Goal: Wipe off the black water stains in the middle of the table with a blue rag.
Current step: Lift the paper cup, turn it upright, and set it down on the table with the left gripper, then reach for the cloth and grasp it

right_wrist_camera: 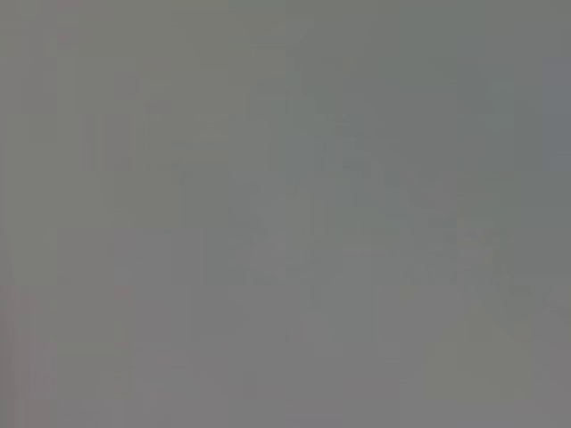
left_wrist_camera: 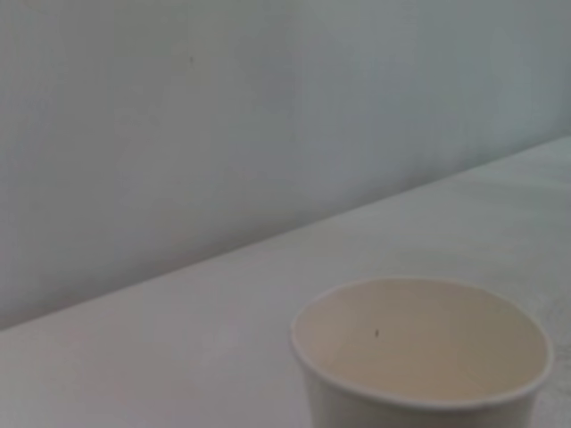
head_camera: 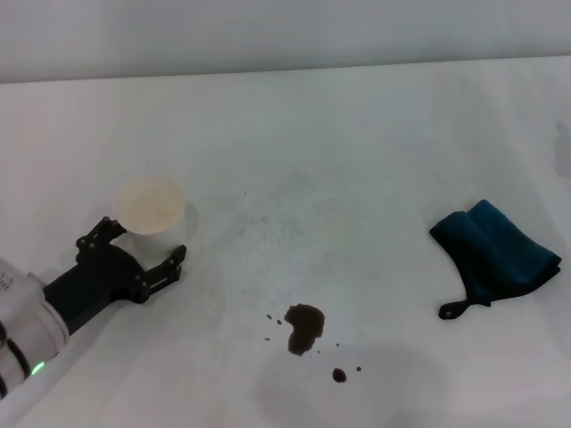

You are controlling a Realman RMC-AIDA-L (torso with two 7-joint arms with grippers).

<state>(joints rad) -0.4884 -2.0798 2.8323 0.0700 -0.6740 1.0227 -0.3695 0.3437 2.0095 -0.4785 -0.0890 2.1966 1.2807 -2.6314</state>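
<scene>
The left gripper (head_camera: 147, 241) sits at the left side of the table (head_camera: 357, 134), fingers spread wide, just in front of an empty paper cup (head_camera: 152, 202). The black stains (head_camera: 305, 325) lie near the table's middle front. The blue rag (head_camera: 495, 252) lies folded, well apart to the right. The right gripper is out of view.

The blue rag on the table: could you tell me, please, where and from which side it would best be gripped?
Probably the thick folded middle of the blue rag, pinched from straight above. It lies flat on the table, so no side gives an edge to get under, and the small black loop at its near corner looks too thin. The right claw is out of view; the open left claw sits by the cup.
</scene>
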